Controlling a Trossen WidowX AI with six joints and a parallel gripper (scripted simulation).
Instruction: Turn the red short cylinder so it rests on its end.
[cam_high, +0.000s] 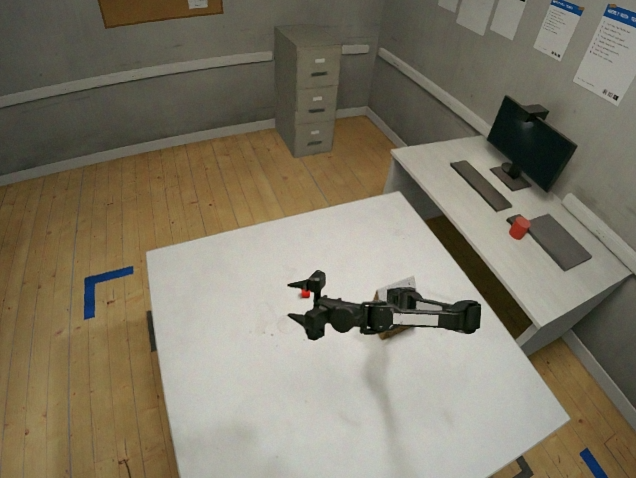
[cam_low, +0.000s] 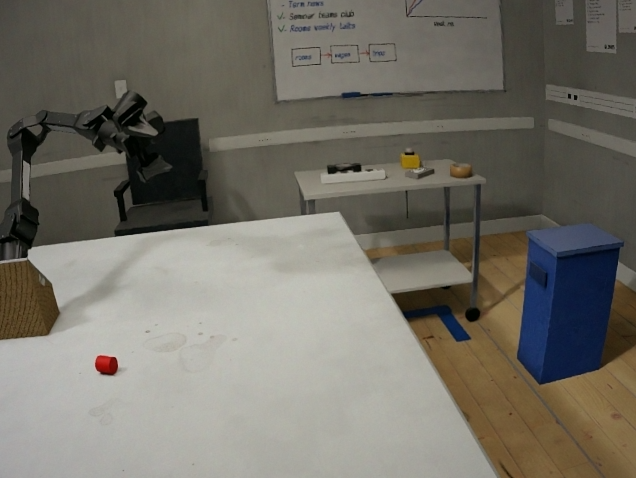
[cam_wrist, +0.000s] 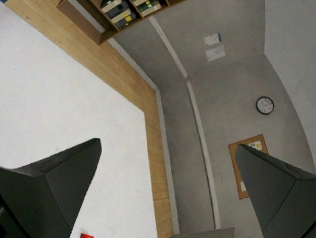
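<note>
The red short cylinder (cam_high: 305, 294) (cam_low: 106, 364) lies on its side on the white table (cam_high: 246, 400) (cam_low: 308, 411), with a round end facing right in the exterior view. In the wrist view only a sliver of the red cylinder (cam_wrist: 86, 236) shows at the bottom edge, beside the left finger. My gripper (cam_high: 288, 300) (cam_low: 163, 150) (cam_wrist: 171, 149) is wide open and empty. It is high above the table, its fingers pointing mostly sideways, away from the arm's base. In the top view part of the cylinder shows between the fingers, but far below them.
A wooden block (cam_low: 25, 300) stands at the arm's base, at the left edge of the exterior view. Beyond the table are a desk (cam_high: 437, 164) with a red cup (cam_high: 519, 228), a cart (cam_low: 334, 191) and a blue bin (cam_low: 560, 313).
</note>
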